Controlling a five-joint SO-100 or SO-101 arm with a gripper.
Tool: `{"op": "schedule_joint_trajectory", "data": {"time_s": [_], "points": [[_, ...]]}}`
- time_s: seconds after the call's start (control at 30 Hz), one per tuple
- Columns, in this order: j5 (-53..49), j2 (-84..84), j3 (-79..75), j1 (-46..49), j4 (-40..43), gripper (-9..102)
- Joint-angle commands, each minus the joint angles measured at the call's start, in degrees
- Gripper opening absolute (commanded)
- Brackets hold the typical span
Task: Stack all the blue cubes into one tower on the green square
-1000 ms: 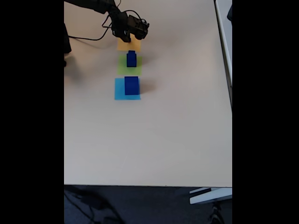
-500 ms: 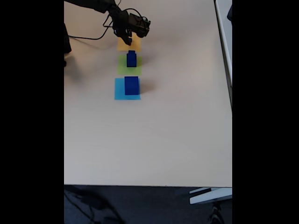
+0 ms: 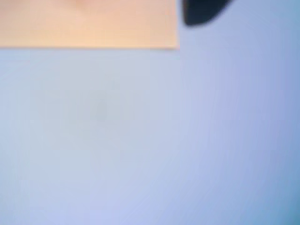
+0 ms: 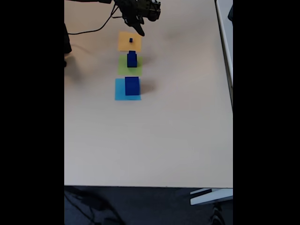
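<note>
Since a second ago I have lifted my gripper (image 4: 139,29) away from the orange-yellow square (image 4: 124,43) toward the far edge of the table (image 4: 178,131) in the fixed view, uncovering a tiny blue cube (image 4: 131,41) that sits on that square. Whether my jaws are apart or closed I cannot tell; they are too small and dark there, and nothing seems to hang between them. The wrist view is blurred, with the orange-yellow square's corner at the top left and a dark tip at the top edge.

The middle blue cube (image 4: 132,59), with a smaller one on top, stands on the green square (image 4: 123,68), just nearer than the orange one. The large blue cube (image 4: 132,86) sits on the light-blue square (image 4: 120,93), nearest of the three.

My worry is order. The large cube belongs at the bottom, yet the middle one already occupies the green square; setting the big one on top would make a top-heavy, tippy tower. The tiny cube is also easy to nudge or pinch off-centre, and it could skitter off its square.

I see no readable brand, label or writing anywhere.
</note>
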Motion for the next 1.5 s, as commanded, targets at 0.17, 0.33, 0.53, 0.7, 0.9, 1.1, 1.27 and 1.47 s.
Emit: {"op": "schedule_joint_trajectory", "data": {"time_s": [0.17, 0.33, 0.53, 0.7, 0.9, 1.1, 1.27, 1.47], "points": [[-6.6, 3.5, -8.2, 6.7, 8.8, 36], [-9.1, 5.6, -7.7, 9.1, 12.8, 36], [-12.7, 7.3, -7.6, 12.1, 17.1, 34], [-14.9, 7.8, -6.1, 14.2, 18.1, 33], [-16.7, 8.4, -2.8, 15.3, 18.1, 33], [-17.3, 8.8, 0.8, 15.5, 17.8, 34], [-17.7, 9.1, 3.4, 15.7, 17.2, 34], [-18.5, 9.7, 6.2, 16.5, 15.6, 33]]}}
